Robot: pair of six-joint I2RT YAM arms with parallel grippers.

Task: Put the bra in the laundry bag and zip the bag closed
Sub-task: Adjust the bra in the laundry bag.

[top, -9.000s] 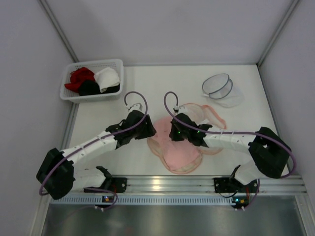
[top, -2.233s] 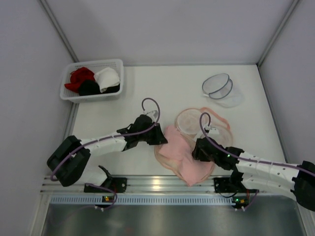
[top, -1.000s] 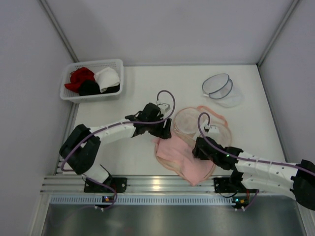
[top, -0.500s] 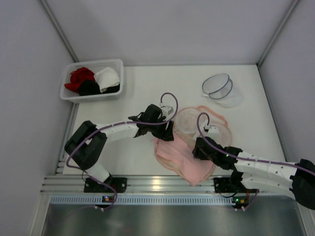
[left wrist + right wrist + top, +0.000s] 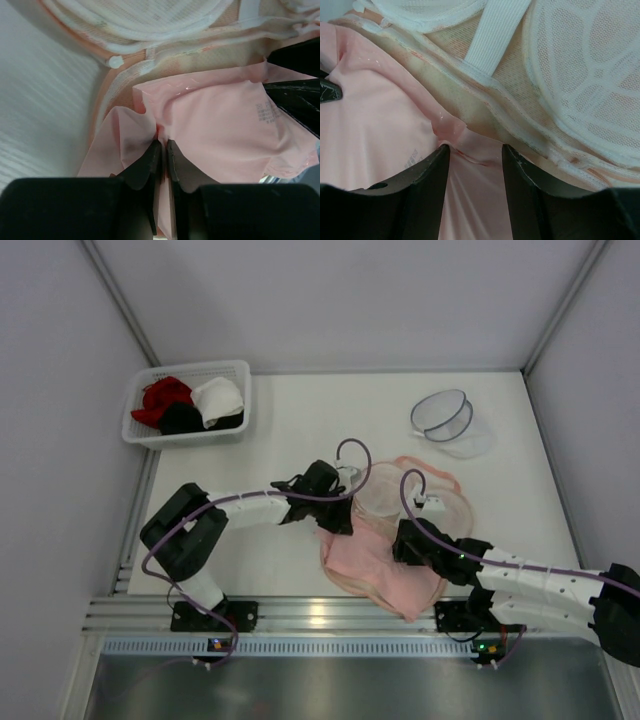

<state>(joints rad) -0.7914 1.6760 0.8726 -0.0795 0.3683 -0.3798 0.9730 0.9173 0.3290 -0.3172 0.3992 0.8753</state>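
My left end effector (image 5: pixel 161 150) is pinched tight on a fold of the bra (image 5: pixel 372 560). The bra lies at lower middle of the top view, overlapping the laundry bag (image 5: pixel 448 508) just up and right of it. The right end effector (image 5: pixel 472 150) has its fingers apart over the bra's edge by the bag's rim. I'd close the right on that edge, then lift both sides together and feed the cups in without dragging the bag across the counter (image 5: pixel 300 420).

Left arm (image 5: pixel 240 508) stretched toward centre, left tool (image 5: pixel 163 145) pinched tight; right arm (image 5: pixel 530 585) low, right tool (image 5: pixel 472 150) spread.
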